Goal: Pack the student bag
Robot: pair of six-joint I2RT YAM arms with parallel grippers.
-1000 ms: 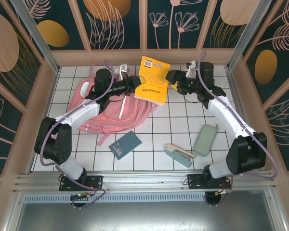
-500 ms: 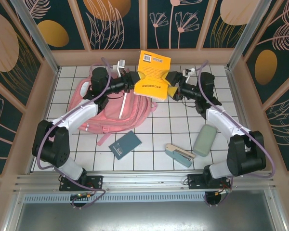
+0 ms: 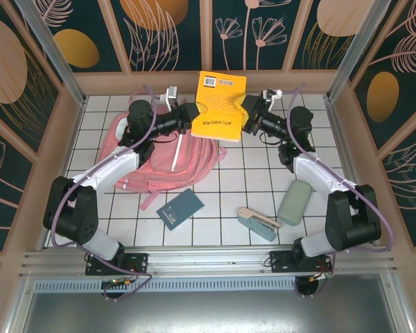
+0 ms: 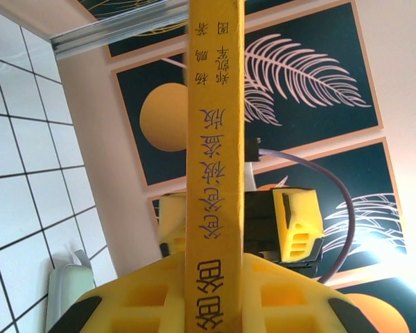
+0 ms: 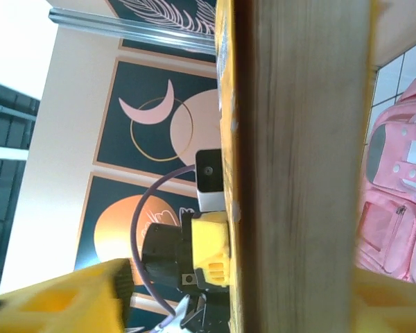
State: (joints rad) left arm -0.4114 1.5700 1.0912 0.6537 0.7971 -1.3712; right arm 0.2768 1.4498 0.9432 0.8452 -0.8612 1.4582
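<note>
the large soft pink fabric backpack lies far left. the yellow paperback book is held aloft just right of it. left gripper is clamped on its spine; right gripper straddles the page edge, jaws apart. i judge a handover; next the right must close before the left lets go.

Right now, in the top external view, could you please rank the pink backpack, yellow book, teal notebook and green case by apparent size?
1. pink backpack
2. yellow book, raised nearer the camera, so flattered
3. teal notebook and green case look alike; I won't rank them.
</note>
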